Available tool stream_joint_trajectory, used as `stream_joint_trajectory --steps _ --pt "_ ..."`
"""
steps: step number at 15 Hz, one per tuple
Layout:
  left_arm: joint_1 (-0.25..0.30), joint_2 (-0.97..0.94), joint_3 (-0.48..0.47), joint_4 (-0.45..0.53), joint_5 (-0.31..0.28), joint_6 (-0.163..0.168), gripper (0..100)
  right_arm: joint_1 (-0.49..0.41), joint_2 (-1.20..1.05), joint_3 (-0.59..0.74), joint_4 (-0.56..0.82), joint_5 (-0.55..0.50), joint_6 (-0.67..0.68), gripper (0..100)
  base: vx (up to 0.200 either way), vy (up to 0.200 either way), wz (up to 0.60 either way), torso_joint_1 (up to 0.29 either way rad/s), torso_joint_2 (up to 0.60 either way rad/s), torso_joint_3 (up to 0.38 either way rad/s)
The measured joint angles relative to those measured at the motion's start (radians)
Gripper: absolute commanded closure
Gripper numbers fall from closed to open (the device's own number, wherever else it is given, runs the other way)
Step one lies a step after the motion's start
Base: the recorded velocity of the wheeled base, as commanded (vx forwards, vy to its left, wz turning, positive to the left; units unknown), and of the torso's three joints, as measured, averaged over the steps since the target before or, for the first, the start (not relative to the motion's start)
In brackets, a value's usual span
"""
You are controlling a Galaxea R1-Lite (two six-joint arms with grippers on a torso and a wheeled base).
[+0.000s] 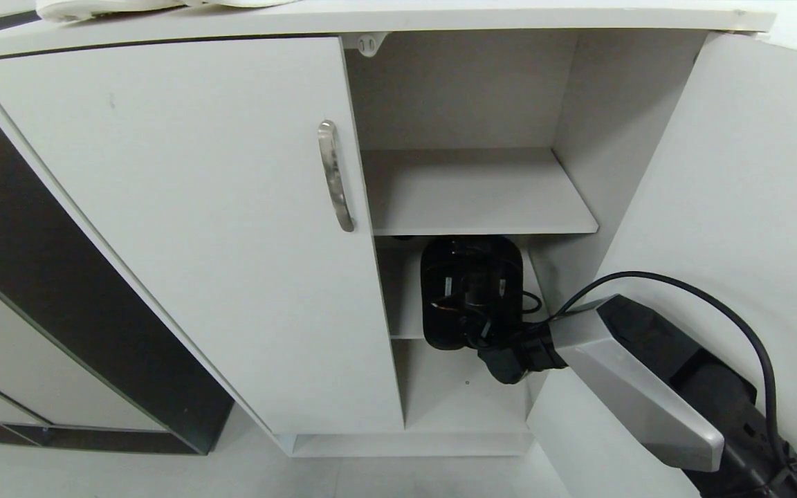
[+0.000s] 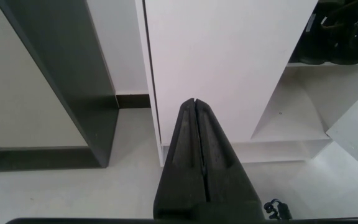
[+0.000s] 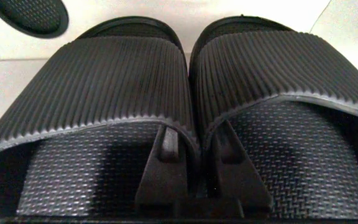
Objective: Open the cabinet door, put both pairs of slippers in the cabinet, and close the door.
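Black ribbed rubber marks the pair of slippers [image 1: 469,290], which sits inside the white cabinet [image 1: 398,21], in the compartment just beneath the upper shelf [image 1: 474,190]. The right arm reaches into that compartment from the lower right. I cannot tell whether the pair rests on the board below it.

In the right wrist view the 2 slippers lie side by side, straps touching. The right gripper [image 3: 196,140] pinches their 2 adjoining inner edges together, with 1 of its fingers [image 3: 166,149] inside each slipper, so the jaws stand narrow and clamped on the pair. A second black sole [image 3: 30,15] lies just beyond them, against the white board.

The cabinet's right door [image 1: 737,207] stands swung wide open. The left door [image 1: 198,228] is flush and closed, and its curved metal handle [image 1: 335,176] is upright near the inner edge.

The left gripper [image 2: 194,109] hangs above the pale floor [image 2: 104,193] in front of the closed door, its 2 fingers pressed together with nothing between them.
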Motion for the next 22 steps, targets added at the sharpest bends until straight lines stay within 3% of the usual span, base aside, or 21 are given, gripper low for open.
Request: stream_joint_trajectory --steps 10,11,16,22 --pt "0.0 0.0 0.0 0.0 0.0 0.0 100 -0.011 0.027 -0.002 0.01 0.001 0.0 100 0.0 0.0 0.0 0.0 0.0 0.0" --pt "0.0 0.0 0.0 0.0 0.0 0.0 100 -0.011 0.028 -0.002 0.01 0.002 0.0 0 0.0 0.0 0.0 0.0 0.0 0.0" --pt "0.0 0.0 0.0 0.0 0.0 0.002 100 -0.006 0.016 0.053 -0.038 0.001 -0.004 0 0.0 0.0 0.0 0.0 0.0 0.0" --pt "0.0 0.0 0.0 0.0 0.005 0.002 100 0.058 -0.158 0.424 -0.21 -0.017 -0.008 0 0.0 0.0 0.0 0.0 0.0 0.0"
